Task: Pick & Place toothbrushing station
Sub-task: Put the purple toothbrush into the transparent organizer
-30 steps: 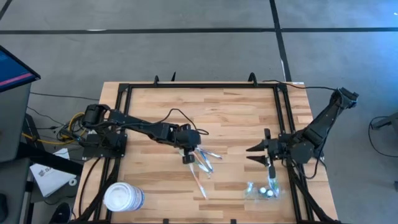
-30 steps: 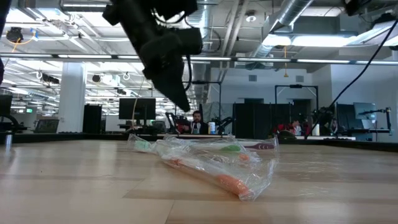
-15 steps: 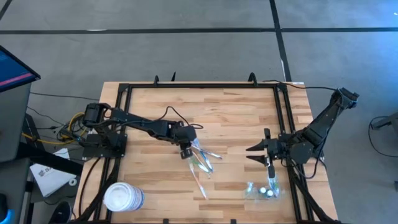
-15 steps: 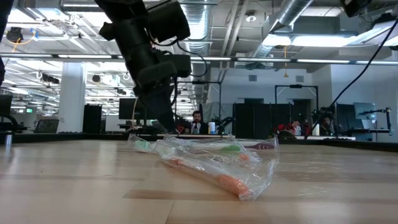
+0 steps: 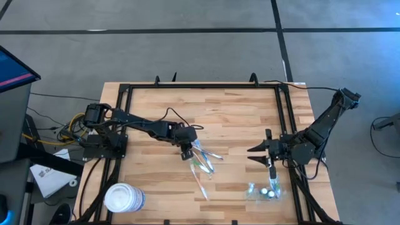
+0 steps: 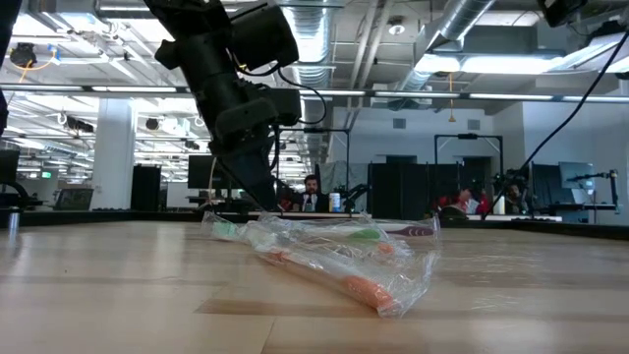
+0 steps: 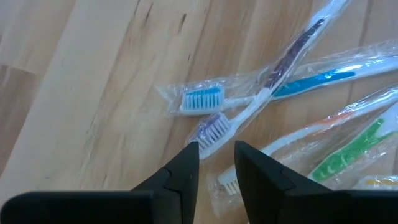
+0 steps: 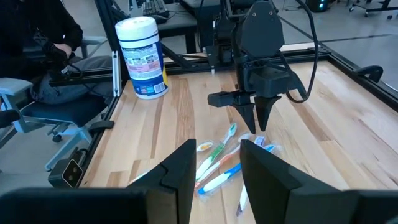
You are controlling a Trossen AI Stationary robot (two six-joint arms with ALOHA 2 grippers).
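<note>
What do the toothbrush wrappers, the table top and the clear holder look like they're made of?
Toothbrush wrappers: thin clear plastic film, glossy, crinkled and see-through. Table top: light wood planks, matte, with visible grain and joints. Toothbrushing station: likely clear hard plastic, nearly colourless with bright glints; too small to be sure.

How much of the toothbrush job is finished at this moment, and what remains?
Nothing looks placed yet: the wrapped toothbrushes lie loose mid-table, and the clear holder sits apart near the right hand. The left hand, open, hovers over the brushes, holding nothing. Picking and placing all remain.
</note>
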